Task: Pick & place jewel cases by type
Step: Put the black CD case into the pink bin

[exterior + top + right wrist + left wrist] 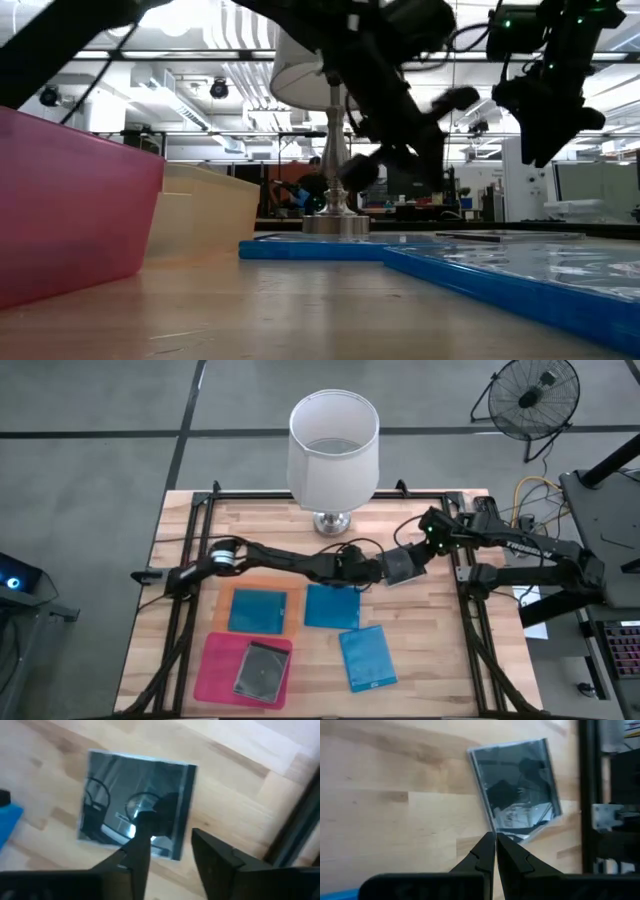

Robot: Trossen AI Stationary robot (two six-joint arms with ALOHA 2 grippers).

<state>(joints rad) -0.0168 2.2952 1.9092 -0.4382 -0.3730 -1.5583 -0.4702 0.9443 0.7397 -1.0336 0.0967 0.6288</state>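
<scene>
A clear-silvery jewel case (402,568) lies flat on the wood toward the table's right side. It also shows as the case (517,790) and the case (135,805) in the wrist views. My left gripper (495,840) is shut and hovers over the case's edge; the low view shows it well above the table. My right gripper (172,847) is open above the same case, touching nothing. One blue case (258,610) lies on the orange tray. Two more blue cases (332,607) (367,657) lie on bare wood. A grey case (262,670) rests on the pink tray.
A lamp with a white shade (333,445) stands at the far middle of the table. The orange tray (225,622) and the pink tray (215,670) sit near the left side. Black frame rails (462,575) run along the table's left and right sides. Bare wood lies at the near right.
</scene>
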